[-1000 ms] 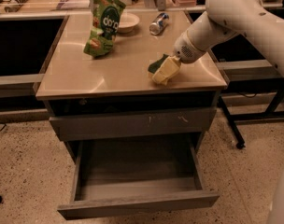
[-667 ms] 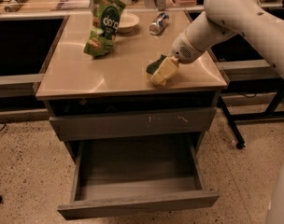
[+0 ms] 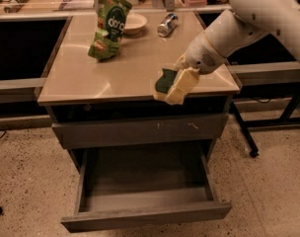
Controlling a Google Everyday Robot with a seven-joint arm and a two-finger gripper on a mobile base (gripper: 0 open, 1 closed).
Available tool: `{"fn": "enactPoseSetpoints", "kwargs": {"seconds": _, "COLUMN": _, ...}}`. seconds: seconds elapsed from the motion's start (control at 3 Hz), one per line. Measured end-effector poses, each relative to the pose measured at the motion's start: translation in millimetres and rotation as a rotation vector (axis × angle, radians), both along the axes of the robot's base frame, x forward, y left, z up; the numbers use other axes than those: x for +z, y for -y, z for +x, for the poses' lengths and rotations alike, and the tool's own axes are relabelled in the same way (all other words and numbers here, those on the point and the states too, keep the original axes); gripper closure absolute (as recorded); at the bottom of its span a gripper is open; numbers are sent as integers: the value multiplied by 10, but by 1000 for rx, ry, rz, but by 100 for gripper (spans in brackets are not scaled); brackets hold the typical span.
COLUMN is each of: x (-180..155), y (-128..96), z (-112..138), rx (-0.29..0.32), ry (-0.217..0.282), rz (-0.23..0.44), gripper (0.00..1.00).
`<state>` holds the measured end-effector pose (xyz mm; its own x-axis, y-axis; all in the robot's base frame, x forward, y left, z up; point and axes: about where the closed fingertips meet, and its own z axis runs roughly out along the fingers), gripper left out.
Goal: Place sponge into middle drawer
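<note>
The sponge (image 3: 165,81) is already picked up; the gripper (image 3: 178,84) has its jaws closed on it, green scouring side facing left, at the front right edge of the desk (image 3: 115,78), the foam just overhanging the lip; the middle drawer (image 3: 145,177) stands pulled out below, its grey inside bare, under the closed scratched drawer front (image 3: 140,130); so the grasp and the opening look done, and what is left is to carry the sponge forward and down past that front, over the open drawer, and let go; against the earlier frames the gripper and sponge have come forward from over the desk top to its front edge; the green snack bag (image 3: 109,26), bowl (image 3: 133,22) and can (image 3: 167,23) have not moved.
</note>
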<state>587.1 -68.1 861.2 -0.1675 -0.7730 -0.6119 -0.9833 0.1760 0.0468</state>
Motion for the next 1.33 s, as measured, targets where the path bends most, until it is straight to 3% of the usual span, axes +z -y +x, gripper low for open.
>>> {"fn": "enactPoseSetpoints", "kwargs": {"seconds": 0.33, "x": 188, "y": -7, "z": -717, "rx": 139, "ry": -86, "rz": 46, "gripper": 100}}
{"fn": "enactPoseSetpoints", "kwargs": {"seconds": 1.0, "x": 158, "y": -23, "z": -765, "rx": 153, "ry": -104, "rz": 46, "gripper": 100}}
{"fn": "enactPoseSetpoints", "kwargs": {"seconds": 1.33, "x": -164, "y": -80, "z": -904, "rx": 181, "ry": -114, "rz": 34, "gripper": 100}}
